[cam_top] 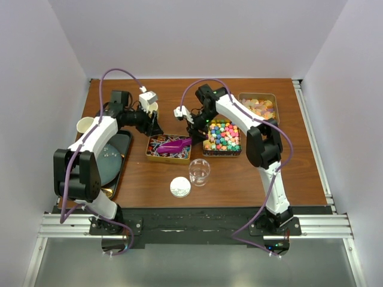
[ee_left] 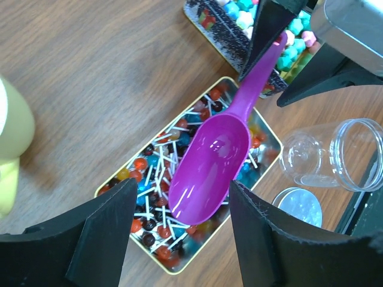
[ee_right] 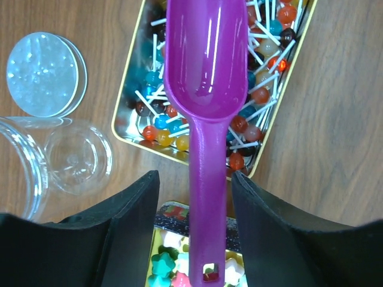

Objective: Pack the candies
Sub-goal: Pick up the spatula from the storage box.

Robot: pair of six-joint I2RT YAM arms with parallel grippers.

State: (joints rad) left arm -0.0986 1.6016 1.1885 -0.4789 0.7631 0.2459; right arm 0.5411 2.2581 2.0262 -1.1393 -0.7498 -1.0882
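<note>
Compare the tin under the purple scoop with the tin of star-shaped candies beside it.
The lollipop tin holds small round sweets on white sticks, red, blue and orange; the star-candy tin holds stickless pastel pieces. The scoop lies over the lollipop tin; nothing lies on the star-candy tin. Both are shallow metal tins, open, on the wooden table.

Both arms have glossy white shell links joined by black joint housings, each trailed by a looping purple cable. The left arm's matte black wedge-shaped fingers (ee_left: 102,239) match the right arm's fingers (ee_right: 128,227). Black base plates anchor them.
</note>
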